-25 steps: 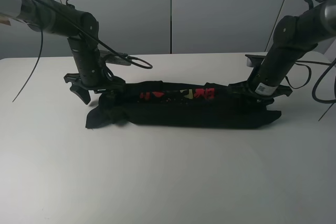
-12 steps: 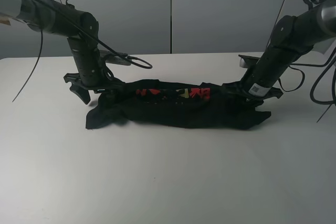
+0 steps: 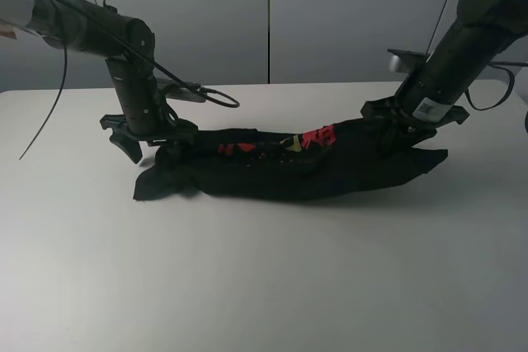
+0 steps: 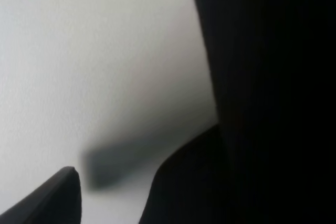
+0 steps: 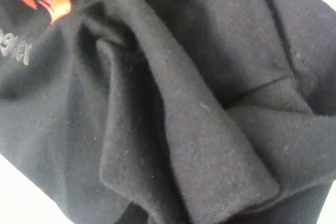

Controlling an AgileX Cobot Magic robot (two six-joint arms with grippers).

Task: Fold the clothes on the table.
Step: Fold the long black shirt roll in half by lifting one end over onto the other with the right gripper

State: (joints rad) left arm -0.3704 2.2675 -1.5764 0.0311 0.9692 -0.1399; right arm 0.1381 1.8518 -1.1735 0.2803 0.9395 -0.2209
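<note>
Right tool (image 3: 406, 128): right of centre, clamped on the black T-shirt (image 3: 280, 172), whose end we see held up.
Left tool (image 3: 151, 139): at the shirt's left end; it is open, not gripping.
T-shirt: bunched strip across mid-frame on the white surface (image 3: 264, 278), red print showing.

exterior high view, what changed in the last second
The right gripper rose, taking the right end of the T-shirt up off the table. It looks clamped on the cloth, so the shirt now slopes upward to that side and the red print tilts with it. The left gripper and the shirt's left end stayed where they were, low on the table.
</note>
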